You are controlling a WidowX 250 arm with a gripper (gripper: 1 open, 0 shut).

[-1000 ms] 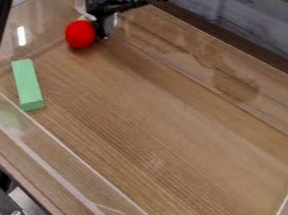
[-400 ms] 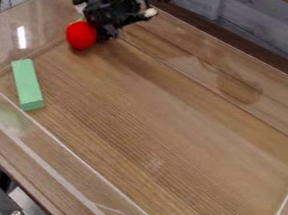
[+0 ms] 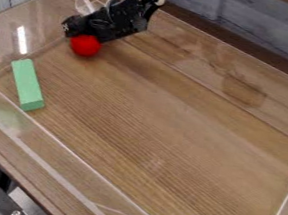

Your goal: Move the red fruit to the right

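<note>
The red fruit (image 3: 84, 45) is a small matte red ball lying on the wooden table top at the far left. My gripper (image 3: 87, 29) hangs from the dark arm, tilted down and to the left, with its black fingers (image 3: 75, 23) right on top of the fruit and hiding its upper edge. The fingertips touch or straddle the fruit. I cannot tell whether the jaws are closed on it. The fruit's stem does not show.
A flat green rectangular block (image 3: 27, 84) lies at the left, nearer than the fruit. A clear low wall (image 3: 9, 30) borders the table on the left and front. Bare wood (image 3: 185, 125) stretches to the right of the fruit.
The gripper has tilted and dropped lower onto the fruit. The fruit has shifted slightly toward the front and right.
</note>
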